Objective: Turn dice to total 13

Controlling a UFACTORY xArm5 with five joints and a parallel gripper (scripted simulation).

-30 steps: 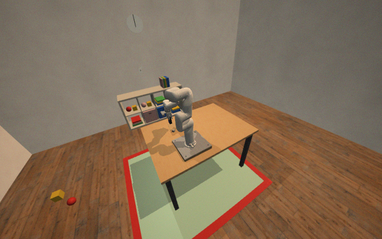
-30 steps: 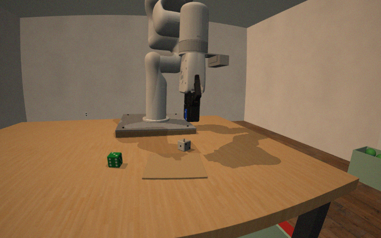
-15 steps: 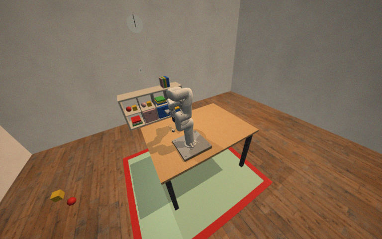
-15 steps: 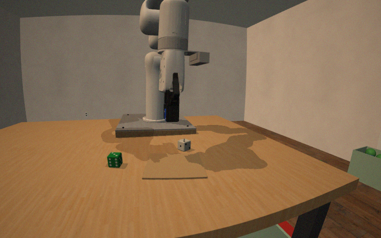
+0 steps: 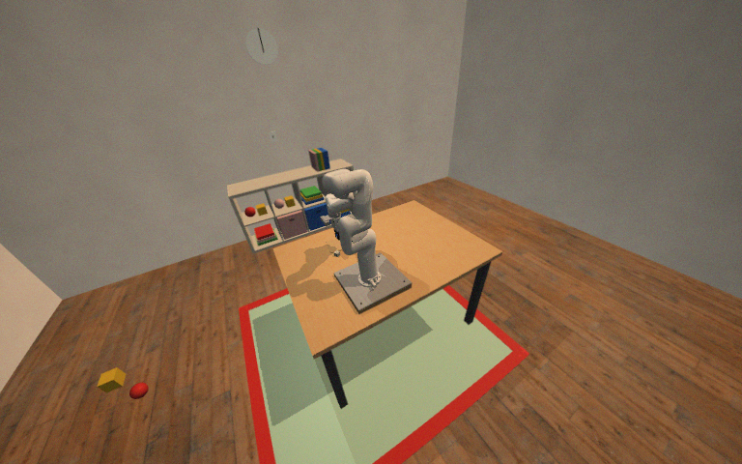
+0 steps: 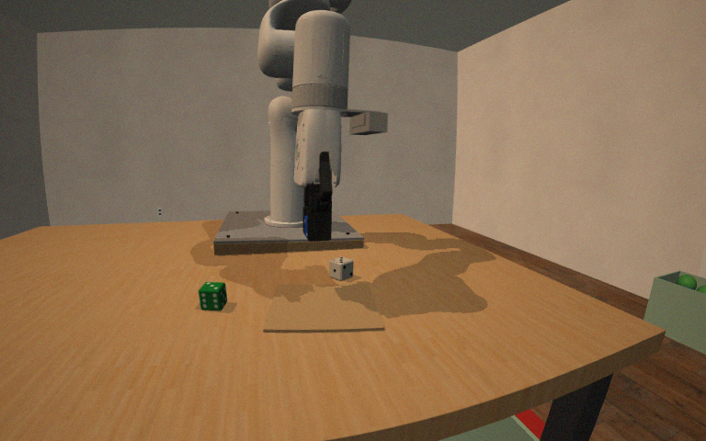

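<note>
My gripper (image 6: 317, 226) hangs straight down in front of the arm's base plate (image 6: 288, 238), a little above the table, and is shut on a blue die (image 6: 306, 225), of which only a thin blue edge shows between the black fingers. A white die (image 6: 341, 268) sits flat on the table just behind the tan mat (image 6: 324, 313), off the mat. A green die (image 6: 212, 295) sits flat on the table to the left of the mat, off the mat. In the top view the gripper (image 5: 336, 232) is beside the arm and the white die (image 5: 335, 251) is a small speck.
A green bin (image 6: 699, 315) with green balls stands beyond the table's right edge. A shelf unit (image 5: 289, 204) with coloured items stands behind the table. A yellow cube (image 5: 111, 379) and a red ball (image 5: 138, 390) lie on the floor.
</note>
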